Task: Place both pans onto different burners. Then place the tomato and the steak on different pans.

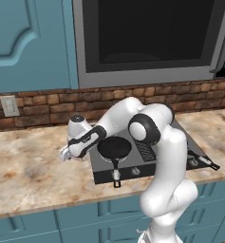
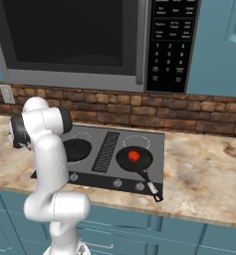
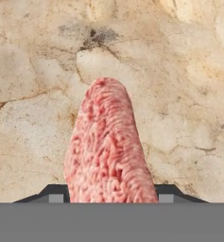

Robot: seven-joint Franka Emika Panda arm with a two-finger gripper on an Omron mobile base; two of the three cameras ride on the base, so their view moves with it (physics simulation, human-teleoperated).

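now the end effector (image 3: pixel 111 196) grips the steak (image 3: pixel 107 146) between its fingertips, above the counter (image 3: pixel 33 94).

Base views flank cooktop (image 1: pixel 147 163), hand view close

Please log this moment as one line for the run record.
gripper: shut on pinkish-red raw steak | red tomato: in right black frying pan | left black frying pan: empty

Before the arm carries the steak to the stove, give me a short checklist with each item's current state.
1. Steak between the fingers: ok, it sits between both tips.
2. Steak lifted off the counter: cannot tell.
3. Left pan on a burner and empty: ok.
4. Tomato already in the right pan: ok.
5. Both pans on separate burners: ok.
6. Grip firm enough to carry: cannot tell.
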